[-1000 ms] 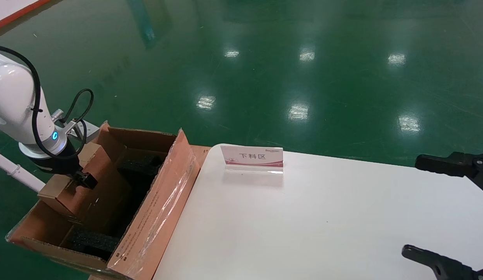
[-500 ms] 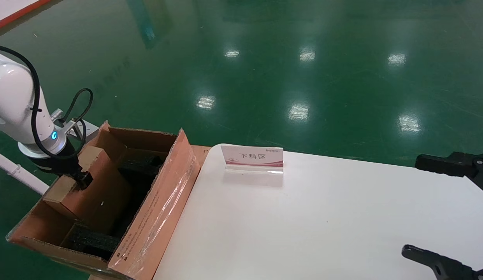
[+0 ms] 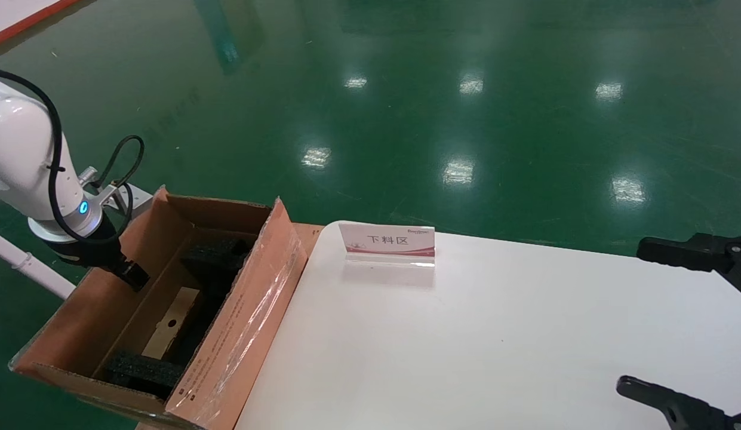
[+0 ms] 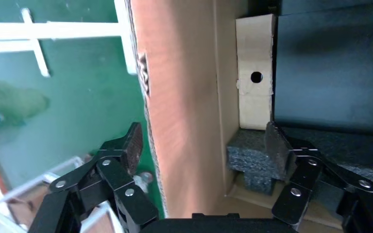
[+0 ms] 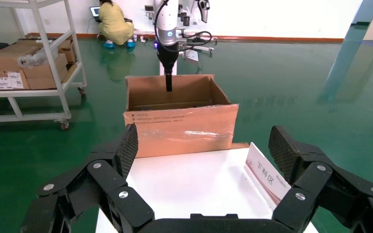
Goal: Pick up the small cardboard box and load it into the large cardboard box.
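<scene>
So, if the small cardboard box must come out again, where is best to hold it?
Likely from straight above, across its narrow width: the small cardboard box lies deep in the large cardboard box, only its top showing, one end against black foam, wall close beside.

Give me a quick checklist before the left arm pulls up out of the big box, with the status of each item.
1. small cardboard box down inside the large cardboard box: ok, it lies on the bottom between the foam blocks.
2. left gripper released: ok, fingers spread, nothing between them.
3. Left gripper clear of the carton wall: not ok, the fingers straddle the side wall.
4. Small box lying flat: cannot tell.
5. right gripper out of the way: ok, open over the white table.
</scene>
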